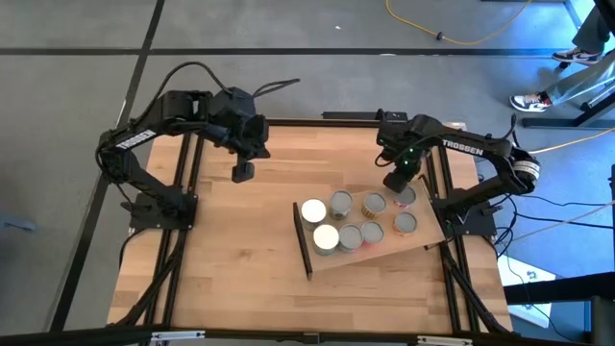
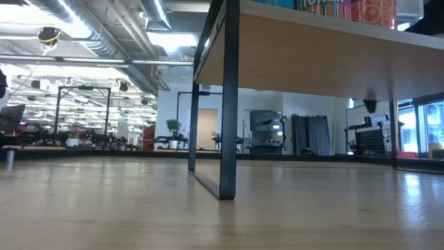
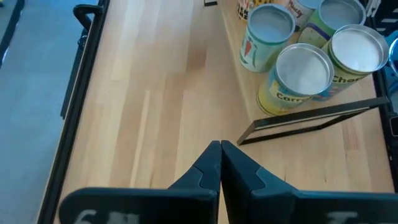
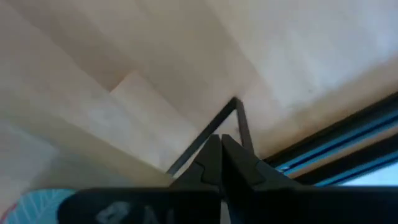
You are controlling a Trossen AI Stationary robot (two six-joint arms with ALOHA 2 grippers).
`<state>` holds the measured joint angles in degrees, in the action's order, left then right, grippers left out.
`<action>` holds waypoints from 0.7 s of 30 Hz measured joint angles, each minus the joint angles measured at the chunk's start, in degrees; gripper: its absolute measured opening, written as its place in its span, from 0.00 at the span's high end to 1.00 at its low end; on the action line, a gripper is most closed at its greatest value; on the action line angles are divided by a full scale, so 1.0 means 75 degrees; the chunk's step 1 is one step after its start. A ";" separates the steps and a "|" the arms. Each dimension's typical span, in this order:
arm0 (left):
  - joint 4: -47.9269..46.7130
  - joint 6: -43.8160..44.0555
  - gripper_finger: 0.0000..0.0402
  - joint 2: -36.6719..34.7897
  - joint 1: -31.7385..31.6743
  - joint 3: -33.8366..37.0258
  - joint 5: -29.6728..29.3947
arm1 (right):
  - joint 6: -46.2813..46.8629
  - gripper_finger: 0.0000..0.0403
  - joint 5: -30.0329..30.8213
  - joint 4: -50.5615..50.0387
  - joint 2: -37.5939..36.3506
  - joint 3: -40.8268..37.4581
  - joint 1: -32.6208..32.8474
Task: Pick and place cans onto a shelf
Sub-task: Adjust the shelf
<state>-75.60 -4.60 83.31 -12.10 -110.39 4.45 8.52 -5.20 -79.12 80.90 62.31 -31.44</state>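
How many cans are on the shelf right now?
8 on the shelf: two white-topped cans near the dark strip, five silver-topped, one nearest the right gripper; another may hide beneath it.
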 joint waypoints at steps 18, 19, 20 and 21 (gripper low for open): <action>-0.0013 0.0159 1.00 -0.0003 0.0003 0.0000 0.0318 | 0.0596 0.99 -0.0733 -0.0681 -0.0002 -0.0371 0.1205; -0.0012 0.0194 1.00 -0.0003 0.0006 0.0000 0.0339 | 0.0653 0.99 -0.0748 -0.0692 -0.0003 -0.0371 0.1318; -0.0013 0.0204 1.00 -0.0003 0.0003 0.0000 0.0344 | 0.0730 0.99 -0.0823 -0.0688 -0.0003 -0.0371 0.1437; -0.0013 0.0204 1.00 -0.0003 0.0003 0.0000 0.0341 | 0.0820 0.99 -0.0931 -0.0687 -0.0003 -0.0371 0.1546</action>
<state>-75.70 -3.07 83.29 -12.08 -110.39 7.01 14.68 -12.18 -84.27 80.88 59.53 -19.85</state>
